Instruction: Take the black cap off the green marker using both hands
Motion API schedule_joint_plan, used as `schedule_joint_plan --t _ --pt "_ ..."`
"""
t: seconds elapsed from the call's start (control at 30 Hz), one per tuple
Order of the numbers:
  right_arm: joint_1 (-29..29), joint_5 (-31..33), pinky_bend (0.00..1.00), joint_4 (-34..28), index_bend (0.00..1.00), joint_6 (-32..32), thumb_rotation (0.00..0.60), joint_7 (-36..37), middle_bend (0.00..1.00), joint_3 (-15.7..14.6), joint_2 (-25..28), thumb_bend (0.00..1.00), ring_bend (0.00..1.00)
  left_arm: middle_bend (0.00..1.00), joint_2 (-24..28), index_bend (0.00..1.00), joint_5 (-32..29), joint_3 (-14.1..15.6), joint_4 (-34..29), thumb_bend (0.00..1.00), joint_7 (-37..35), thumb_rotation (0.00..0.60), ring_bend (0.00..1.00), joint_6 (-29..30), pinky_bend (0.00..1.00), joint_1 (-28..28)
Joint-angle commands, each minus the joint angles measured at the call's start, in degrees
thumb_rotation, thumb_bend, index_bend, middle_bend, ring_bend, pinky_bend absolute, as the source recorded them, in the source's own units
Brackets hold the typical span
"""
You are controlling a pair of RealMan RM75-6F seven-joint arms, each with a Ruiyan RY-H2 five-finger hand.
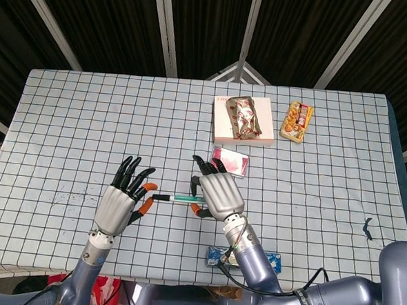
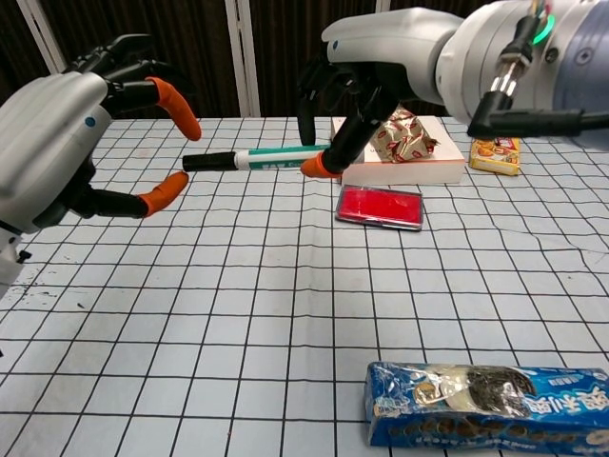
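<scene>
The green marker (image 1: 180,199) (image 2: 281,155) hangs level above the table, its black cap (image 1: 160,197) (image 2: 205,161) pointing toward my left side. My right hand (image 1: 218,193) (image 2: 366,67) pinches the marker's green end between an orange-tipped thumb and the fingers. My left hand (image 1: 121,203) (image 2: 57,143) is spread at the cap end. In the chest view the cap's tip lies between an upper orange fingertip (image 2: 178,103) and the thumb tip (image 2: 167,187), with a gap only above it. Nothing is in the left hand.
A red card case (image 1: 230,161) (image 2: 381,207) lies just beyond the right hand. Behind it stands a white box (image 1: 222,126) (image 2: 447,169) with a snack wrapper on top, and an orange packet (image 1: 296,121) (image 2: 495,152) beside it. A blue cookie pack (image 1: 273,259) (image 2: 485,402) lies near the front edge.
</scene>
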Motion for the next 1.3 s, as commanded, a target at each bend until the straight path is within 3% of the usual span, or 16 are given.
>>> schedule_joint_plan --t 0.03,1.3 --pt "0.02 0.03 0.09 0.03 0.78 -0.04 0.6 0.08 0.09 0.04 -0.01 0.64 0.18 0.23 -0.3 0.46 -0.04 0.02 0.37 0.46 -0.24 0.6 0.0 -0.16 0.0 -0.19" --pt "-0.54 -0.26 0.09 -0.08 0.8 -0.9 0.6 1.75 0.09 -0.39 0.82 0.64 0.18 0.28 -4.95 0.53 0.72 -0.03 6.05 0.46 -2.57 0.6 0.0 1.38 0.0 -2.1"
